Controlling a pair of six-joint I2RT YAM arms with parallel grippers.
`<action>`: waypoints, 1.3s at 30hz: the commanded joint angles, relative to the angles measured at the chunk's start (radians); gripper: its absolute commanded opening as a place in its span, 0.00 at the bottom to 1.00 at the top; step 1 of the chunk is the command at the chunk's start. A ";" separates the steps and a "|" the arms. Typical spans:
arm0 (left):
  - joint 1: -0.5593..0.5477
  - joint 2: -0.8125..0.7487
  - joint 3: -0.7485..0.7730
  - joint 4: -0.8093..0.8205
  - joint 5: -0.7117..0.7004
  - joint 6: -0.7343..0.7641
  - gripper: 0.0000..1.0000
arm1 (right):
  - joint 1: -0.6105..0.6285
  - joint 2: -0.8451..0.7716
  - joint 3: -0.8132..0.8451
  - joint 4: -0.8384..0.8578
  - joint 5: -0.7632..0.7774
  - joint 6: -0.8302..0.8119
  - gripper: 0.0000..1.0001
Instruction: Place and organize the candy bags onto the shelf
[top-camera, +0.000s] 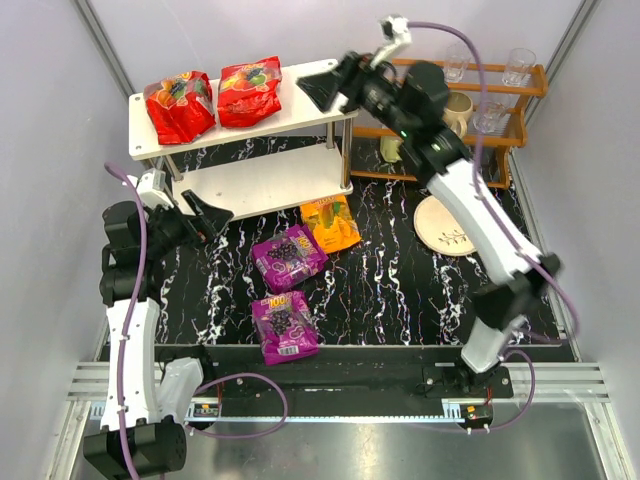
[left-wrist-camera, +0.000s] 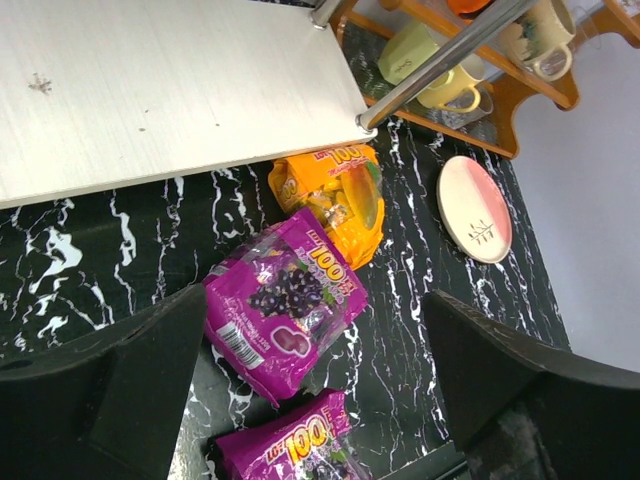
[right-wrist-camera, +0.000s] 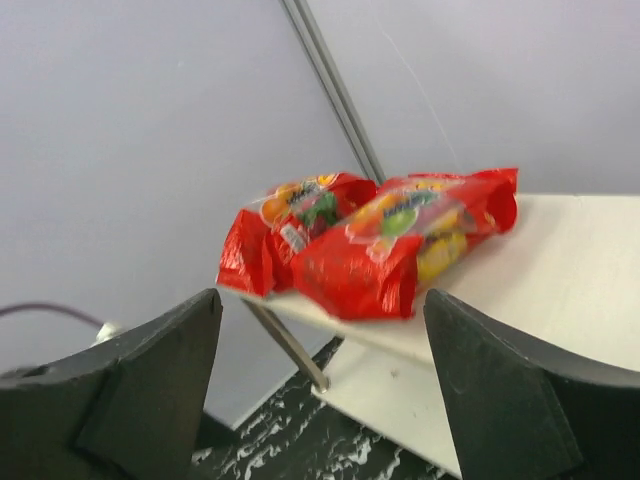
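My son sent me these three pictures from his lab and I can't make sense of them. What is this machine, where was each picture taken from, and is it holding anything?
It is two robot arms bolted at the near edge of a table. The overhead picture looks down on both. The other two come from cameras on the wrists, so the dark wedges at their edges are each arm's own fingers.

Two red candy bags lie side by side on the top board of the white shelf. On the black marbled table lie an orange bag and two purple bags. At the back stands a wooden rack with mugs and glasses, with a small plate nearby.

The left gripper and right gripper are both open, holding nothing.
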 joint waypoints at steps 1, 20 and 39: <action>-0.001 -0.013 0.033 -0.032 -0.076 0.004 0.93 | 0.000 -0.331 -0.554 0.159 0.091 -0.074 0.91; 0.000 -0.014 0.015 -0.047 -0.121 -0.002 0.99 | 0.624 -0.613 -1.599 0.297 0.531 0.369 0.96; -0.001 -0.040 0.016 -0.069 -0.092 -0.005 0.99 | 0.655 -0.357 -1.708 0.787 0.356 0.501 0.00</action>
